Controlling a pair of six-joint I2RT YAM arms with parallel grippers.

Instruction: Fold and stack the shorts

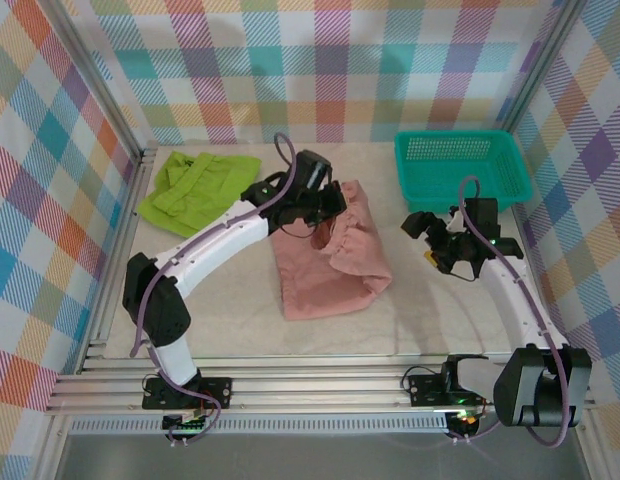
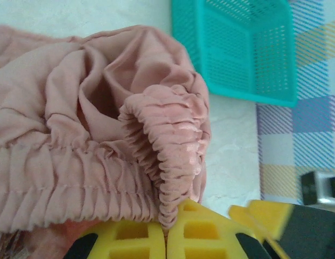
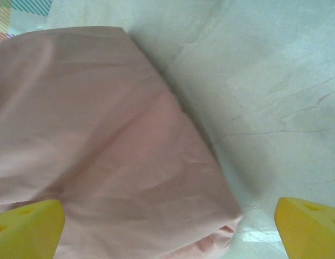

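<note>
The salmon pink shorts (image 1: 330, 275) lie rumpled in the middle of the table. My left gripper (image 1: 325, 207) is at their far edge, shut on the gathered elastic waistband (image 2: 173, 151). The band rises in a fold out of the yellow pads (image 2: 135, 237) of this gripper (image 2: 167, 233). To the right of the pink shorts, my right gripper (image 1: 422, 240) stands open, nothing between its fingers. In its wrist view, smooth pink fabric (image 3: 102, 140) lies below the spread gripper (image 3: 167, 232). The lime green shorts (image 1: 195, 185) lie bunched at the far left.
A teal mesh basket (image 1: 460, 165) stands at the far right corner, also seen as the basket (image 2: 243, 48) beyond the waistband. Plaid walls enclose the pale table mat (image 1: 240, 310). A metal rail runs along the near edge.
</note>
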